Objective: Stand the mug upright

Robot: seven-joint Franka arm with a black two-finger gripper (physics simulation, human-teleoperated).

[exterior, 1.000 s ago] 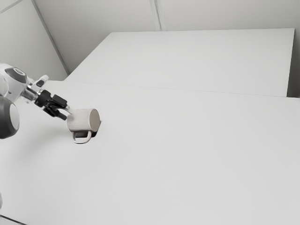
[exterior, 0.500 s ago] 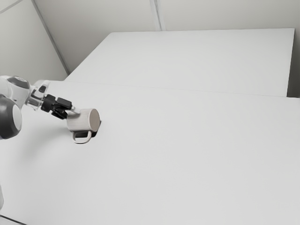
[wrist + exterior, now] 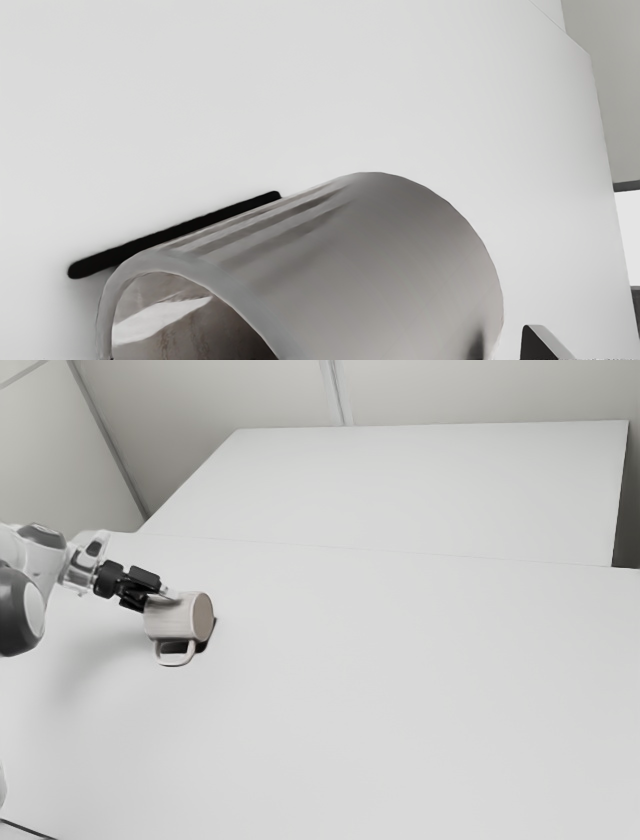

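A pale beige, cylindrical mug with a looped handle (image 3: 172, 618) lies on its side on a smooth white worktop (image 3: 380, 690). It looks like stiff ceramic, probably of modest weight, slick on its curved wall and liable to chip or to roll if pushed. The handle (image 3: 175, 659), on the mug's side nearest the exterior camera, seems an awkward place to grip. The wall near the mouth looks better: the rim (image 3: 150, 261) is thick, and a squeeze there should allow the mug to be tipped onto its base.

The handle is a plain, rounded loop. Behind it, the body is straight-sided, with faint greyish streaks in the wrist view. Its flat, browner base (image 3: 203, 617) faces the exterior view's right; the open mouth faces the robot, and light falls on the inner wall.

At the mug's mouth end, the black two-fingered pincer (image 3: 163, 598) is released, grasping nothing. One pale fingertip reaches over the mug's upper wall in the exterior view; in the wrist view, a dark finger (image 3: 542, 346) stands just beside the outer wall. Well beyond the mug rise light grey walls (image 3: 480, 390).
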